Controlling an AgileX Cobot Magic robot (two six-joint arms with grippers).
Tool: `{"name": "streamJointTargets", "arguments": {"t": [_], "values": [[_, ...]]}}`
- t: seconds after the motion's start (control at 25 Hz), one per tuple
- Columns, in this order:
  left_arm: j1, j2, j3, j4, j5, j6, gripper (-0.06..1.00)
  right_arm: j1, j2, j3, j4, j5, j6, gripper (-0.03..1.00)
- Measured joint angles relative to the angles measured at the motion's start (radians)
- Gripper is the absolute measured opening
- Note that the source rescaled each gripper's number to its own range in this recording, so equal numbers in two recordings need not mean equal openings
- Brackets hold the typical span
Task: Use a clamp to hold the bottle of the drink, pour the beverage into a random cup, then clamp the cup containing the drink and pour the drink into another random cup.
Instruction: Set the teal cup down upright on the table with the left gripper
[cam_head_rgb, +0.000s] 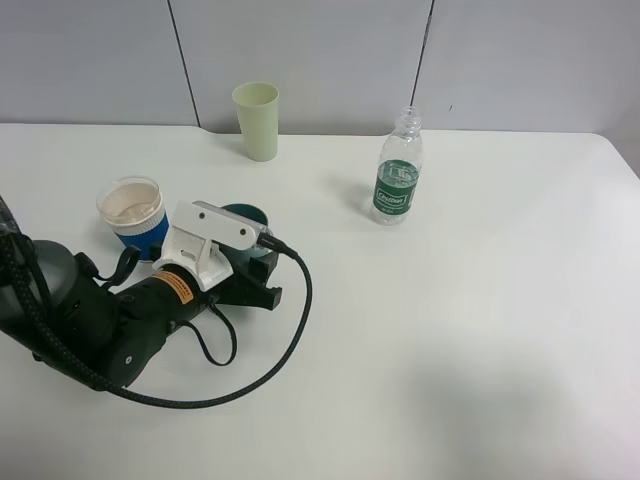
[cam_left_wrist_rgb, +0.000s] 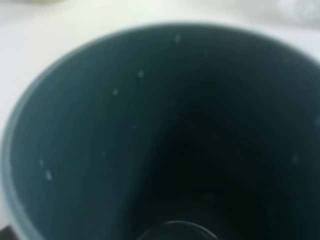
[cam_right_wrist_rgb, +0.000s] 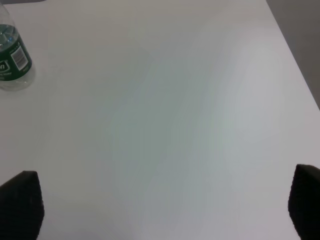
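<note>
The teal-green cup (cam_head_rgb: 246, 215) stands just right of the blue-sleeved paper cup (cam_head_rgb: 133, 212), and my left gripper (cam_head_rgb: 250, 265) is shut around it, its jaws mostly hidden under the white camera mount. In the left wrist view the cup's dark inside (cam_left_wrist_rgb: 150, 140) fills the picture, with a pale glint at its bottom that may be beverage. The clear bottle (cam_head_rgb: 398, 180) with the green label stands upright and uncapped at the back right, also at the edge of the right wrist view (cam_right_wrist_rgb: 11, 55). My right gripper (cam_right_wrist_rgb: 160, 205) hangs open over bare table, away from the bottle.
A taller pale yellow-green tumbler (cam_head_rgb: 257, 120) stands at the back near the wall. The left arm's black cable (cam_head_rgb: 290, 330) loops over the white table (cam_head_rgb: 460, 340) in front of the cups. The table's right edge (cam_right_wrist_rgb: 295, 60) shows in the right wrist view.
</note>
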Motion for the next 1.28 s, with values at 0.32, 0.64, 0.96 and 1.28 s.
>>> {"name": "streamJointTargets", "arguments": {"t": [0.32, 0.64, 0.96, 1.28], "values": [[0.0, 0.004, 0.0, 0.001, -0.008, 0.0, 0.02, 0.0, 0.0, 0.0, 0.0, 0.0, 0.0, 1.0], [0.0, 0.008, 0.0, 0.018, -0.004, 0.0, 0.41, 0.0, 0.0, 0.0, 0.0, 0.0, 0.0, 1.0], [0.0, 0.011, 0.0, 0.019, -0.003, 0.0, 0.94, 0.0, 0.0, 0.0, 0.0, 0.0, 0.0, 1.0], [-0.001, -0.052, 0.0, 0.027, 0.076, 0.0, 0.94, 0.0, 0.0, 0.0, 0.0, 0.0, 0.0, 1.0]]}}
